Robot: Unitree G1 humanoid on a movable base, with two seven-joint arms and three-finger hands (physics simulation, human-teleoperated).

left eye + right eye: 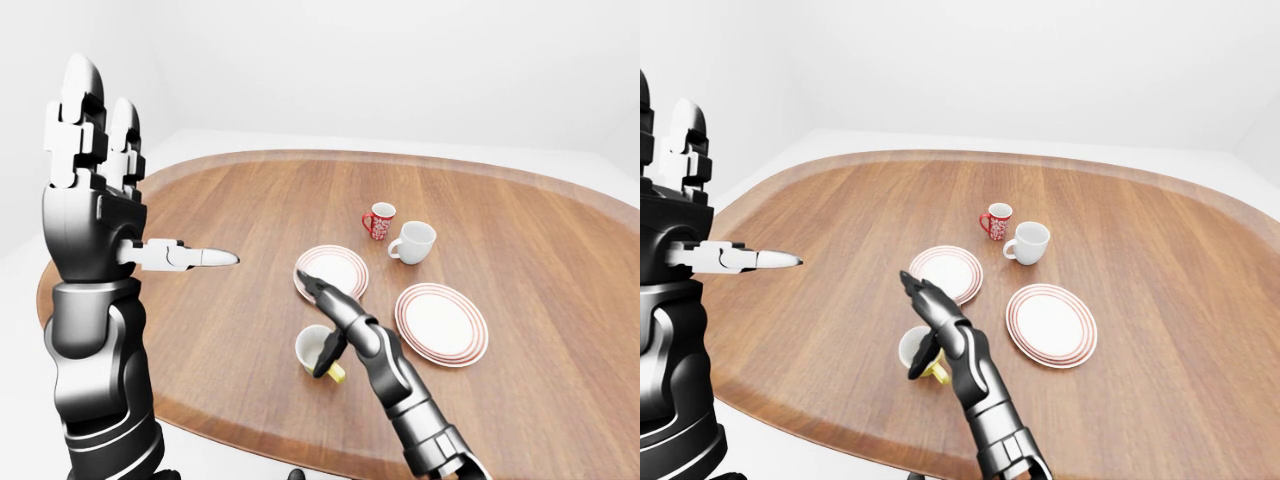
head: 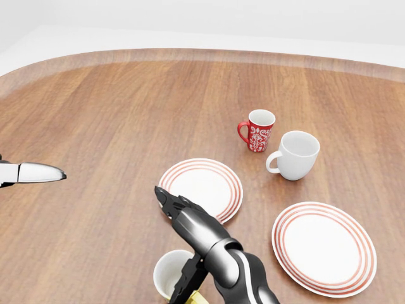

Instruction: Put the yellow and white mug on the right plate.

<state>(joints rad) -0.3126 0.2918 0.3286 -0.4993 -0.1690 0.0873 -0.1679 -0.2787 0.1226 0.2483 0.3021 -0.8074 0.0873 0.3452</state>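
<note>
The yellow and white mug point(image 2: 168, 272) stands upright near the bottom edge of the head view, white inside and yellow outside. My right hand point(image 2: 169, 244) is over it and open. Its fingers point(image 2: 166, 197) stretch flat toward the left plate, and its thumb crosses the mug's right rim; I cannot tell whether the thumb is inside the mug. The right plate point(image 2: 324, 247), white with red rings, lies bare at the lower right. My left hand point(image 1: 100, 180) is raised high at the left of the left-eye view, open and holding nothing.
A second red-ringed plate point(image 2: 212, 180) lies just above my right hand. A red patterned mug point(image 2: 259, 131) and a plain white mug point(image 2: 296, 155) stand above the right plate. The round wooden table's edge point(image 1: 250, 425) runs close below the yellow mug.
</note>
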